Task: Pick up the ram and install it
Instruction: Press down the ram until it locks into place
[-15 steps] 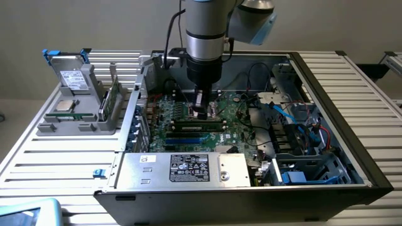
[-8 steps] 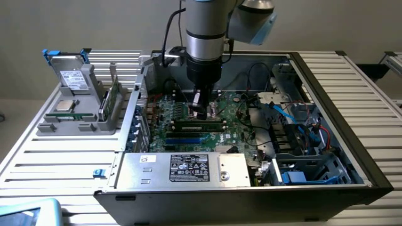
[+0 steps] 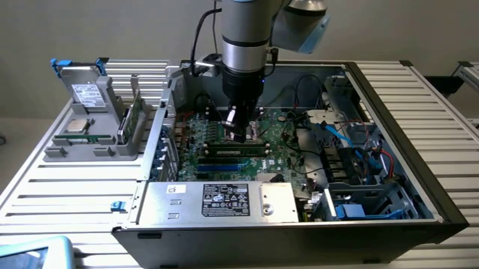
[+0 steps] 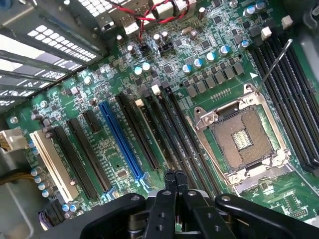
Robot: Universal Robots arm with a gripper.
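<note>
The gripper [image 3: 241, 133] hangs low inside the open computer case [image 3: 419, 168], over the middle of the motherboard [image 3: 217, 159]. In the wrist view its two black fingers [image 4: 169, 180] are pressed together with no gap between their tips and nothing visible pinched between them; the gripper [image 4: 174, 175] points straight down at the motherboard [image 4: 209, 64].

The ram [image 3: 238, 149] is a long, narrow green stick with dark chips. It stands on its edge on the motherboard, running across it from the exterior view's left to the exterior view's right, among the long memory slots. It lies directly beneath the fingertips, just toward the camera side of them. Whether the tips touch its top edge cannot be told from the exterior view.

In the wrist view the motherboard carries a row of long dark slots [image 4: 172, 124] running past the fingertips, a blue slot [image 4: 122, 142] farther along the board, and an open processor socket [image 4: 241, 139] with its silver frame just beside those dark slots.

Off the motherboard, outside the case on the exterior view's left, a grey holder [image 3: 71, 150] sits on the slatted table [image 3: 67, 190]. It carries a square silver chip [image 3: 77, 125] and an upright green card [image 3: 128, 120]. Against the motherboard's near edge sits a silver box [image 3: 224, 200] with a dark label.
</note>
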